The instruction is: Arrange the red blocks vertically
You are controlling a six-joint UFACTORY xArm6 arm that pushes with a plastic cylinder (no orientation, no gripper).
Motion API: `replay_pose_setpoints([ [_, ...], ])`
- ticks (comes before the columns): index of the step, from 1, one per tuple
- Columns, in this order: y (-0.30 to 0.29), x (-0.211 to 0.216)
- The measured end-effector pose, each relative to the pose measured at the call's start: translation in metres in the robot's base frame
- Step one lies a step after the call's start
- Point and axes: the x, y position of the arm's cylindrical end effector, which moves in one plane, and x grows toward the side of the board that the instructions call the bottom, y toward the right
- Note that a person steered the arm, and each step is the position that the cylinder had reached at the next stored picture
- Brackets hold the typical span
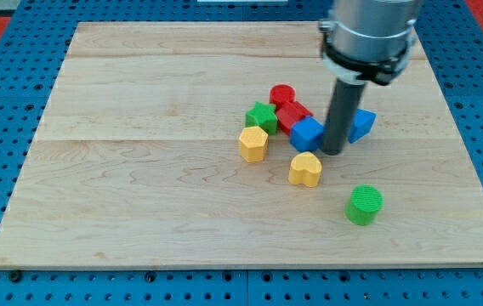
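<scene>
A red round block (282, 94) sits near the board's middle, with a second red block (292, 115) just below it and touching it. My tip (333, 152) stands to the right of both, between a blue cube (307, 133) on its left and a blue block (361, 124) on its right, which the rod partly hides. The blue cube touches the lower red block. A green star-like block (261, 116) lies against the red pair's left side.
A yellow block (253, 144) lies below the green star-like block. A yellow heart-shaped block (305, 169) lies below the blue cube. A green cylinder (364, 205) stands at the lower right. The wooden board (139, 170) rests on a blue pegboard.
</scene>
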Motion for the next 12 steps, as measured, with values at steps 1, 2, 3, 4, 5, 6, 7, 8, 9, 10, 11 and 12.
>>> replay_pose_setpoints([
  [1, -0.042, -0.006],
  [2, -0.075, -0.010],
  [3, -0.067, -0.010],
  [4, -0.041, -0.013],
  [5, 0.008, -0.030],
  [6, 0.032, -0.050],
  [7, 0.010, -0.059],
  [8, 0.009, -0.062],
  [9, 0.009, -0.062],
  [10, 0.009, -0.062],
  [11, 0.007, -0.062],
  [12, 0.005, -0.065],
])
